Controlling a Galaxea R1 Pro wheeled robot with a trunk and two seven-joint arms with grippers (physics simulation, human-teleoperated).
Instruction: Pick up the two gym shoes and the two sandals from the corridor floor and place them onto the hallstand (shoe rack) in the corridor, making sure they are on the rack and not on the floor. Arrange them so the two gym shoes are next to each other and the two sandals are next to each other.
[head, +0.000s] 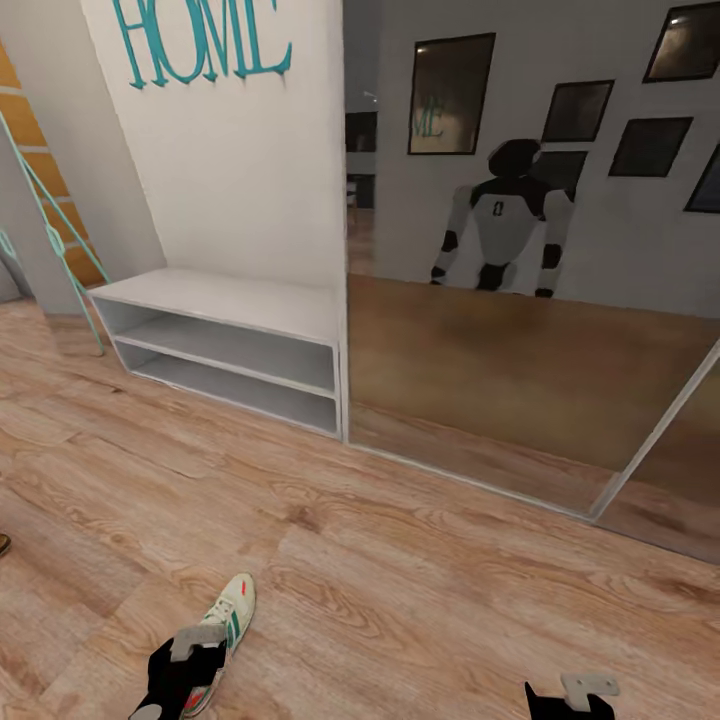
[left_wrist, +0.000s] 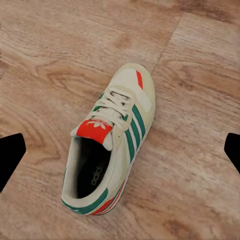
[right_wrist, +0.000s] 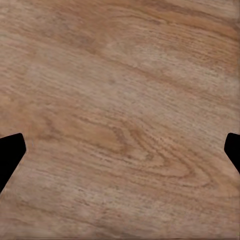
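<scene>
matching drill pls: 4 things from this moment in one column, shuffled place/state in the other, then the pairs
Things
1. gym shoe
2. hallstand
3. left gripper
4. right gripper

Place or state
A. open over bare wood floor
B. against the white wall, bench top and both shelves bare
C. lying upright on the floor planks, laces up
D. open, fingers spread either side of the shoe, not touching it

Pairs: 1-C, 2-B, 3-D, 4-A
</scene>
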